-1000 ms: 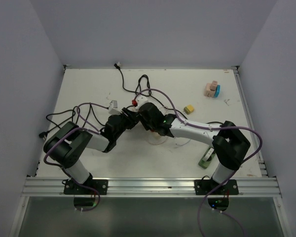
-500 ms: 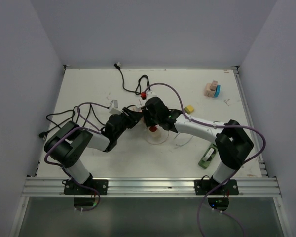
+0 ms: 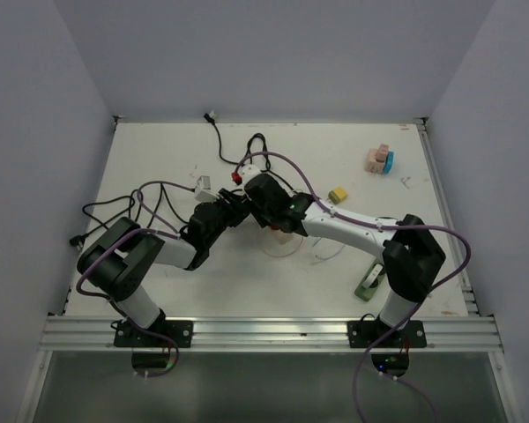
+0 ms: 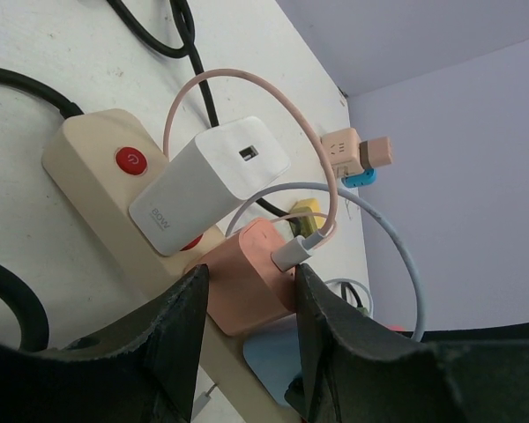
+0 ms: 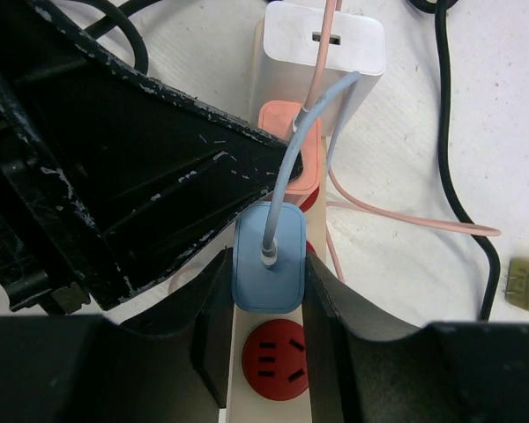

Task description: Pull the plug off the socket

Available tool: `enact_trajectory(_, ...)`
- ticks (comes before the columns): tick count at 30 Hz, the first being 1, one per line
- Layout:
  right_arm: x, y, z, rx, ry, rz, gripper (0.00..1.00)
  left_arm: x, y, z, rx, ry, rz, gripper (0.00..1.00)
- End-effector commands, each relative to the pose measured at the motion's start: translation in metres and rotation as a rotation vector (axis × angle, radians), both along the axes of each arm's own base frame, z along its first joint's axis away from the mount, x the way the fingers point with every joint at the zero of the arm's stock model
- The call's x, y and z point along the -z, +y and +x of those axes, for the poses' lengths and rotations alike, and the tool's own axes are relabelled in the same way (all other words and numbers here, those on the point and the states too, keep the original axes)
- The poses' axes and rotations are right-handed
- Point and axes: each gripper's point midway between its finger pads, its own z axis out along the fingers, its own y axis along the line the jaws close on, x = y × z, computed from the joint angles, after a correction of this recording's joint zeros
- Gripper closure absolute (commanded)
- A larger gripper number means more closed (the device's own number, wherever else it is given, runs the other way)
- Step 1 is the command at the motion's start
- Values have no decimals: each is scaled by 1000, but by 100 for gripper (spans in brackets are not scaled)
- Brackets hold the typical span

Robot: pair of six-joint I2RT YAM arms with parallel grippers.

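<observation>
The right gripper [image 5: 266, 264] should draw the blue plug [image 5: 266, 275] straight out of its socket along the pins, without twisting. The power strip [image 4: 79, 150] has to be pinned to the bench [image 5: 406, 141] so it cannot lift. That gripper is closed on the blue plug, which sits between its fingers. The left gripper [image 4: 249, 295], half closed just beside it, brackets the pink plug [image 4: 247, 275]. I cannot tell whether it clamps.

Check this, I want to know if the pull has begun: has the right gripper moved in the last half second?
Yes. In the top view the right gripper has swung left, farther from the yellow block.
</observation>
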Motion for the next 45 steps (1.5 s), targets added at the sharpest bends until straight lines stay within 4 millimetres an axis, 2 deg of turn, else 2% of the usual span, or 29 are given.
enact_trajectory(1,-171,65,9,-67,-313,425,100,159,73,-88,6,491,483,55)
enact_trajectory(2,-183,58,12,-46,-314,491,100,159,73,-87,5,488,482,55)
enact_trajectory(3,-175,50,14,-17,-285,516,100,158,73,-87,6,488,482,55)
enact_trajectory(4,-176,46,15,32,-241,589,100,158,73,-87,6,487,483,55)
enact_trajectory(5,-170,31,26,79,-219,609,100,159,73,-88,9,490,485,55)
enact_trajectory(8,-171,21,30,123,-119,682,100,159,73,-87,7,489,486,55)
enact_trajectory(13,-157,18,34,179,-66,616,100,161,72,-87,10,496,492,55)
enact_trajectory(21,-161,17,35,128,-123,611,100,160,70,-88,17,498,485,54)
enact_trajectory(25,-172,-22,52,225,-184,599,100,154,70,-86,23,486,465,47)
enact_trajectory(27,-186,-41,55,252,-210,614,100,150,71,-84,24,470,454,45)
enact_trajectory(28,-190,-56,61,281,-224,618,100,145,69,-82,29,454,439,41)
enact_trajectory(29,-203,-66,59,289,-244,629,100,141,67,-80,36,436,429,39)
enact_trajectory(31,-213,-87,62,317,-278,622,100,132,60,-79,69,407,403,31)
enact_trajectory(34,-217,-127,68,412,-332,598,100,114,48,-75,115,347,362,24)
enact_trajectory(35,-204,-138,69,444,-320,583,100,108,46,-73,122,327,349,23)
enact_trajectory(36,-205,-157,71,490,-335,602,100,95,43,-72,127,290,328,21)
enact_trajectory(37,-188,-167,72,520,-319,591,100,87,42,-71,135,270,324,19)
enact_trajectory(38,-181,-175,72,544,-316,594,100,80,42,-70,136,251,323,17)
enact_trajectory(39,-175,-183,72,571,-309,611,100,62,40,-66,133,203,308,13)
enact_trajectory(40,-155,-195,75,597,-279,610,100,54,41,-65,134,179,315,11)
enact_trajectory(41,-144,-201,76,614,-261,616,100,48,42,-64,134,172,322,8)
enact_trajectory(42,-134,-213,80,659,-242,641,100,32,42,-62,126,133,313,5)
enact_trajectory(43,-113,-213,79,656,-195,652,100,26,43,-60,123,116,326,4)
enact_trajectory(45,-94,-224,83,692,-147,699,99,12,44,-60,123,96,332,1)
